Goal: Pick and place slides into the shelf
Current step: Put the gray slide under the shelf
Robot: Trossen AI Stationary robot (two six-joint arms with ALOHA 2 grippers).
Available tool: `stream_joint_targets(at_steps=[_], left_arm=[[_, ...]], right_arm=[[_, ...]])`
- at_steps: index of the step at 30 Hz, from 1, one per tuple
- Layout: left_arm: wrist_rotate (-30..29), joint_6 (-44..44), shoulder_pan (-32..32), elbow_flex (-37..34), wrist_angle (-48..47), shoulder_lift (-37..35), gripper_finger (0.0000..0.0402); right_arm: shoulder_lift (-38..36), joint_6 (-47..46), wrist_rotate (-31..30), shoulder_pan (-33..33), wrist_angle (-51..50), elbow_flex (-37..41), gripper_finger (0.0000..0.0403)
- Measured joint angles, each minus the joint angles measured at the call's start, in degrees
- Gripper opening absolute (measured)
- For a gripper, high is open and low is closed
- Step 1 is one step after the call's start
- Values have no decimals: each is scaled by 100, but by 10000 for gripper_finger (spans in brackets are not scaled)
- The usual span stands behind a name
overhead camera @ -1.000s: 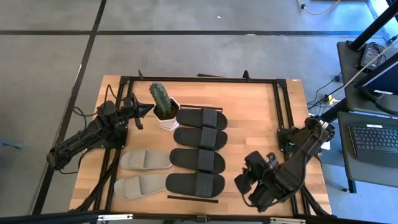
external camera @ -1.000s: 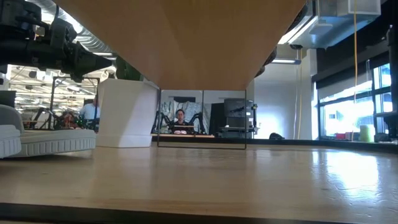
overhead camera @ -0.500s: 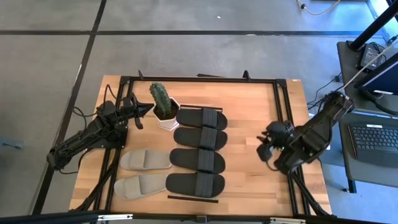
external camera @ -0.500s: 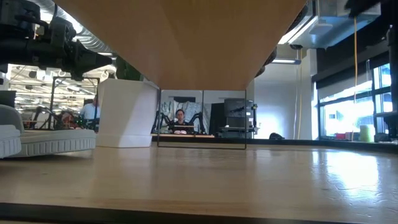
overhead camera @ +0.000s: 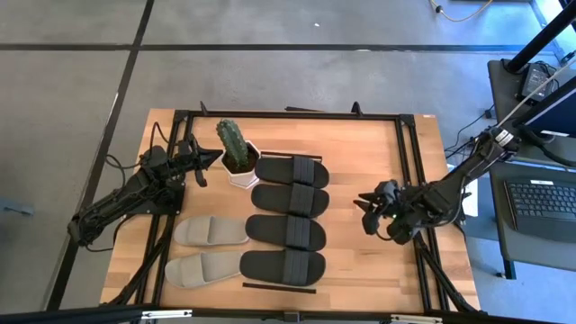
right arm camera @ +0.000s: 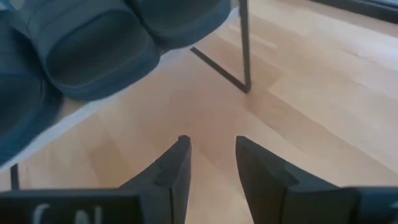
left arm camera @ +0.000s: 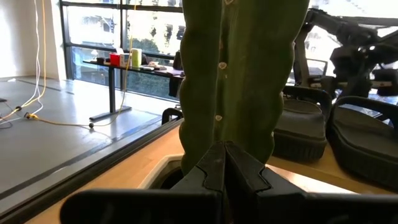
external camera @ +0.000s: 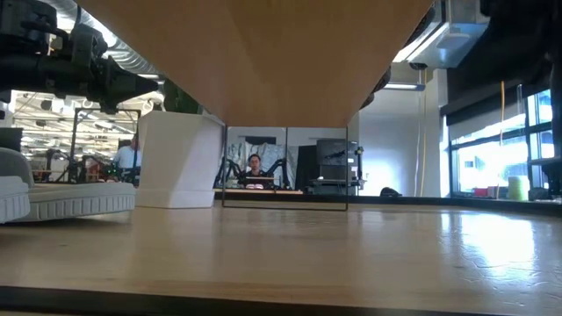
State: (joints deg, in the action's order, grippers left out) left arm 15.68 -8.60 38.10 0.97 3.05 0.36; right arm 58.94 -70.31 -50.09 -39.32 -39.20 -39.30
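Four black slides lie side by side on the shelf, a raised light-wood panel running from the table's far to near edge. In the right wrist view the shelf's edge shows under three slides. Two grey slides rest sole-down on the table, left of the shelf. My right gripper hangs open over bare table to the right of the shelf, its fingers holding nothing. My left gripper is shut and level beside the cactus pot, touching nothing.
A cactus in a white pot stands at the shelf's far left, right in front of my left gripper. A thin black leg carries the shelf's end. Bare wood lies right of the shelf. In the low view a person sits beyond the table.
My right gripper has moved from the table's near right part toward the far edge, then slightly left and down, ending beside the shelf's middle. Its arm now reaches in over the table's right edge. The slides lie where they were.
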Motion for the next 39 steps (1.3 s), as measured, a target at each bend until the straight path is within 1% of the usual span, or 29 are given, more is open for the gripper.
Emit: stream_joint_targets(at_steps=[8, 11, 18, 20, 24, 28, 31, 34, 36, 39], left_arm=[[0, 1, -1, 0, 0, 0, 0], [0, 11, 1, 0, 0, 0, 0], [0, 9, -1, 0, 0, 0, 0], [0, -12, -1, 0, 0, 0, 0], [-2, -22, -1, 0, 0, 0, 0], [-21, -64, 1, 0, 14, 0, 2], [-61, -185, 1, 0, 57, 0, 23], [-55, -189, 0, 0, 55, 0, 63], [111, -186, 1, 0, 52, 0, 94], [585, -154, 1, 0, 52, 0, 141]], right_arm=[[26, 316, 12, 403, 1581, 1040, 128], [26, 346, 16, 507, 1978, 1357, 128], [26, 355, 12, 722, 2006, 1796, 128], [26, 357, -18, 841, 1983, 1826, 128], [26, 358, -303, 1070, 1969, 1826, 128], [26, 485, -338, 1256, 1969, 1826, 128], [26, 501, -338, 1333, 1969, 1826, 128], [26, 497, -336, 1343, 1969, 1826, 128], [26, 497, -334, 1343, 1969, 1826, 128], [26, 490, -326, 1343, 1970, 1826, 128]])
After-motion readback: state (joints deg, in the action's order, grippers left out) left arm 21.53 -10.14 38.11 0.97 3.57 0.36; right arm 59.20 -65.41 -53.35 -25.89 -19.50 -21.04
